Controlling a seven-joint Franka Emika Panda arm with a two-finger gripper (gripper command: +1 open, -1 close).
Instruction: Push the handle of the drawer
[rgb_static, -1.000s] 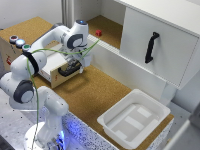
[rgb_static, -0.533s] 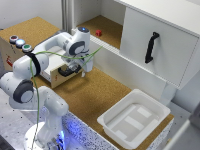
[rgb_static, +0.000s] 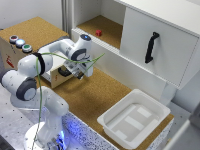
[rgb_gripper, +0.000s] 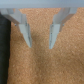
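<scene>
I am swinging my wrist round and down since a moment ago, so my gripper (rgb_static: 80, 75) is now sitting lower, close against the front of the drawer (rgb_static: 64, 73). That drawer is standing pulled out of the wooden box (rgb_static: 20, 55) at the exterior view's left, below the row of coloured buttons (rgb_static: 20, 43); my arm is covering much of it, but I can make out its black handle from here. I am keeping my fingers (rgb_gripper: 25, 35) spread with nothing between them: in the wrist view they are framing bare cork board (rgb_gripper: 42, 62), with only a dark edge showing off to one side. I judge this is deliberate, since a push needs no grasp, only a firm surface laid against the front. I am staying well apart from the white tray (rgb_static: 134, 119) and the cabinet door (rgb_static: 155, 47), which play no part here.
</scene>
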